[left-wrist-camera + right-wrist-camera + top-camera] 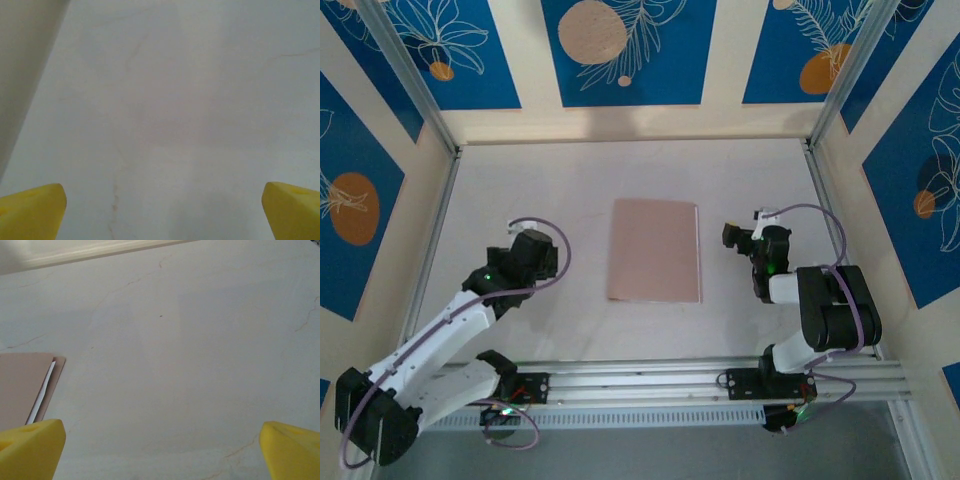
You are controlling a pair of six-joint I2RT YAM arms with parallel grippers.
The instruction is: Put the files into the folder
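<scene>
The left claw (164,212) is spread wide apart, with nothing between its yellow fingertips (35,207), above the bare desk (175,100). The right claw (162,450) is spread wide as well and is empty. The folder (654,250) is laid flat and closed in the middle of the desk, between the two arms and well apart from both. Its face is seen as plain pinkish-brown, and a thin white edge of the files (44,390) is seen tucked between its covers.

Flat tan folder (654,250), files (42,391) inside
</scene>
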